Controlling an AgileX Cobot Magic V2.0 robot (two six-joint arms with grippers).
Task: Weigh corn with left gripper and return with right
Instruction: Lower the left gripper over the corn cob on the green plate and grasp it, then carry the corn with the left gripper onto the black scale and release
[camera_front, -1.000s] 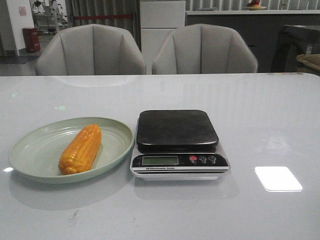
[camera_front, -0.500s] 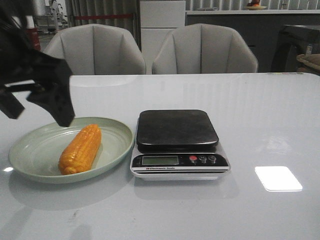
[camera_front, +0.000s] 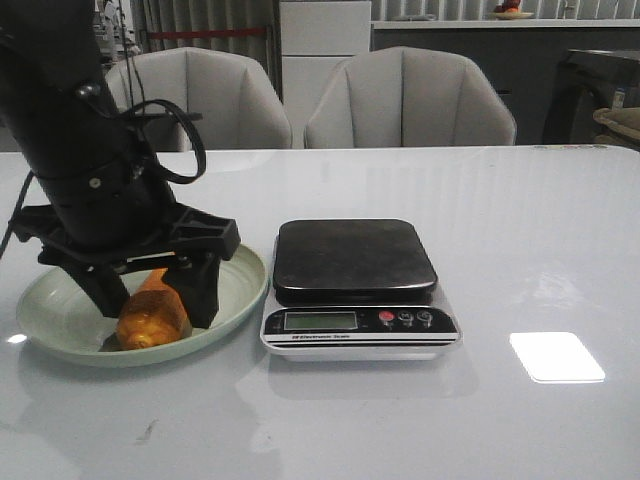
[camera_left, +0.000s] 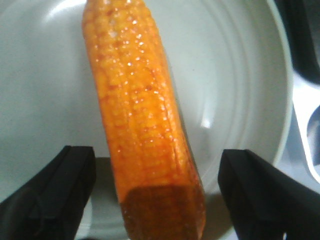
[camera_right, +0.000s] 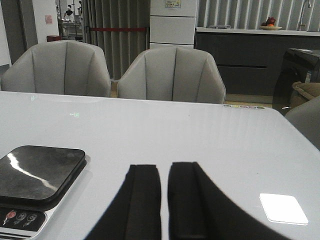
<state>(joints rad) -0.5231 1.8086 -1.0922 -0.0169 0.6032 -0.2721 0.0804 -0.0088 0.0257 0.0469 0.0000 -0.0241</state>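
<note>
1. One corn (camera_left: 145, 125) cob lies on its side in the pale green plate (camera_front: 235, 290), orange-yellow, with neat rows of glossy kernels running its length and a darker, flat-cut end nearest the wrist camera.
2. Seen from the front, only the near end of the corn (camera_front: 152, 315) shows, since the arm above hides the rest of it.
3. Both black fingers (camera_left: 55, 192) of the left gripper (camera_front: 155, 300) stand wide apart, one on each side of the cob, with clear gaps to it on both sides; they grip nothing.
4. From the front, those fingers reach down inside the plate, and whether their tips touch its surface cannot be told.
5. Above them sits the bulky black left arm (camera_front: 85, 170), with a black cable (camera_front: 180, 130) looping off its side.
6. Just beside the plate, on the right of the front view, stands a kitchen scale (camera_front: 355, 290) with a dark, bare weighing platform, a small display and three round buttons along its front edge.
7. Plate and scale rest on a glossy white table (camera_front: 520, 260), which carries a bright rectangular reflection.
8. Off to the side, the right gripper (camera_right: 164, 200) appears only in its own wrist view, its two fingers nearly together with a thin slit between them, holding nothing, above bare tabletop near the scale (camera_right: 37, 175).
9. Two grey upholstered chairs (camera_front: 405, 100) stand behind the table.
</note>
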